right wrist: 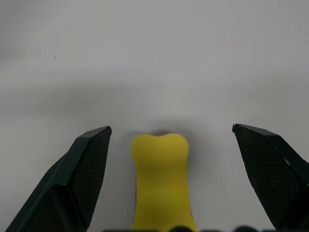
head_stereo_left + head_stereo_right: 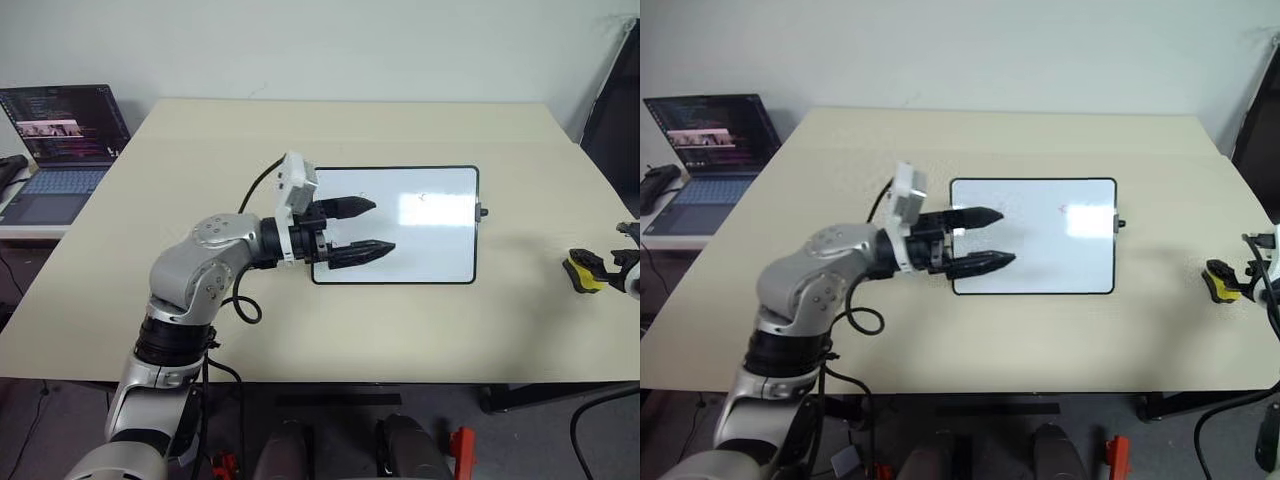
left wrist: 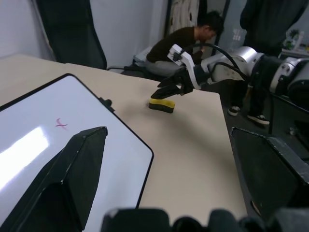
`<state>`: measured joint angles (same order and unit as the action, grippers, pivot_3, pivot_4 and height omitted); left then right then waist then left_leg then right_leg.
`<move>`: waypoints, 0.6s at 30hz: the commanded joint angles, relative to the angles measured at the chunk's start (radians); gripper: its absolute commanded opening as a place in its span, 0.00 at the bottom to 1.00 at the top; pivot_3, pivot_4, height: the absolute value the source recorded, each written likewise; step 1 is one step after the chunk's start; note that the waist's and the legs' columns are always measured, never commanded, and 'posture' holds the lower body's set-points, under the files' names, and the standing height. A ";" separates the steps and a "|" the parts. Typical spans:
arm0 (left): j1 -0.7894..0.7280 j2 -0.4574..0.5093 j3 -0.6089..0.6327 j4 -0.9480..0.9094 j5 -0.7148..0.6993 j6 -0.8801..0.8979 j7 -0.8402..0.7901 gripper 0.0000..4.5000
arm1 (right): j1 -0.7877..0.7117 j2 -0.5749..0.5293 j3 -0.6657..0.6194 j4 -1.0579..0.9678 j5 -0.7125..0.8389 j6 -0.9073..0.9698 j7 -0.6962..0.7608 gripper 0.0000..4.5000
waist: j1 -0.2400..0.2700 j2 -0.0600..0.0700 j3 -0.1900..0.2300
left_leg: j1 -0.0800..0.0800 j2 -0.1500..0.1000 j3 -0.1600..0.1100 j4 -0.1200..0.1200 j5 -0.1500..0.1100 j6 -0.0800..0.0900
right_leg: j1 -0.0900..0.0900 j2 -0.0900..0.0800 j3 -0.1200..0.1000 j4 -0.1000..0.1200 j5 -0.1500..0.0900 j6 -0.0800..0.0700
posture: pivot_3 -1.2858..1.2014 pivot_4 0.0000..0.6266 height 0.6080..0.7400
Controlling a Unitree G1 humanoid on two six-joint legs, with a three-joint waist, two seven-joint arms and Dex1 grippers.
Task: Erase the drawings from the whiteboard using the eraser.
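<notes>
My right claw (image 1: 171, 140) stands wide, its two black fingers flanking the eraser (image 1: 161, 179) with clear gaps on both sides; nothing is gripped yet. The eraser lies on the counter (image 2: 420, 330) at about 3 o'clock from the whiteboard (image 2: 440, 250), well apart from it, near the counter's right edge. My left claw (image 2: 372, 228) is also spread and empty, hovering over the left end of the whiteboard and pointing toward 3 o'clock across it.

The whiteboard lies flat in the middle of the counter. I can make out one small reddish drawing (image 3: 61, 124) on its glossy face, near the bright glare patch; other marks are too faint for me to place with confidence.

The eraser is a small yellow block, narrowed at the waist, with a dark layer underneath visible from my left wrist. I judge it light and somewhat soft, so it should compress a little and not slip much between my textured fingers. The waist looks like the best place to take hold, fingers closing across its narrow width, low enough to keep the dark wiping face pointing down. A gentle squeeze should do; too hard might tilt it. The board may slide when rubbed, so my left claw could steady it.
</notes>
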<state>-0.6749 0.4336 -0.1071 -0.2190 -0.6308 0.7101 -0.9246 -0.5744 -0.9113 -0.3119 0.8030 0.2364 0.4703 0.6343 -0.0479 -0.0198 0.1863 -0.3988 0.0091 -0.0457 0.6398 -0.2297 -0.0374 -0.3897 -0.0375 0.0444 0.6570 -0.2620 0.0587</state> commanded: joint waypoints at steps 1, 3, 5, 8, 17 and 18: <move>-0.014 -0.026 -0.024 -0.041 0.025 -0.038 0.021 1.00 | -0.038 -0.029 0.016 0.035 -0.029 -0.032 0.015 0.98 | 0.000 0.000 0.000 | 0.000 0.000 0.000 0.000 0.000 0.000 | 0.000 0.000 0.000 0.000 0.000 0.000 | 0.52 0.24 1.00; 0.004 -0.033 -0.045 -0.026 0.059 -0.077 0.018 1.00 | -0.049 -0.028 0.032 0.058 -0.043 -0.032 0.022 0.98 | 0.000 0.000 0.000 | 0.000 0.000 0.000 0.000 0.000 0.000 | 0.000 0.000 0.000 0.000 0.000 0.000 | 0.52 0.24 1.00; 0.021 -0.027 -0.043 -0.025 0.061 -0.093 0.003 1.00 | -0.060 -0.028 0.037 0.080 -0.047 -0.032 0.032 0.98 | -0.002 0.000 0.000 | 0.000 0.000 0.000 0.000 0.000 0.000 | 0.000 0.000 0.000 0.000 0.000 0.000 | 0.52 0.24 1.00; 0.039 -0.023 -0.040 -0.008 0.075 -0.124 -0.015 1.00 | -0.066 -0.029 0.042 0.100 -0.056 -0.042 0.040 0.98 | -0.002 0.000 0.000 | 0.000 0.000 0.000 0.000 0.000 0.000 | 0.000 0.000 0.000 0.000 0.000 0.000 | 0.52 0.24 1.00; 0.032 -0.047 -0.057 0.063 0.127 -0.198 -0.044 1.00 | -0.068 -0.032 0.044 0.130 -0.067 -0.041 0.043 0.98 | -0.001 0.000 0.000 | 0.000 0.000 0.000 0.000 0.000 0.000 | 0.000 0.000 0.000 0.000 0.000 0.000 | 0.52 0.24 1.00; 0.027 -0.052 -0.058 0.061 0.130 -0.193 -0.041 1.00 | -0.066 -0.032 0.046 0.128 -0.067 -0.035 0.045 0.90 | -0.001 0.000 0.000 | 0.000 0.000 0.000 0.000 0.000 0.000 | 0.000 0.000 0.000 0.000 0.000 0.000 | 0.52 0.24 1.00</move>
<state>-0.6226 0.3887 -0.1575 -0.1452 -0.5030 0.5319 -0.9702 -0.6245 -0.9139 -0.2578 0.9470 0.1750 0.4426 0.6750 -0.0492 -0.0198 0.1864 -0.3992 0.0087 -0.0453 0.6403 -0.2297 -0.0374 -0.3895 -0.0378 0.0447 0.6566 -0.2622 0.0591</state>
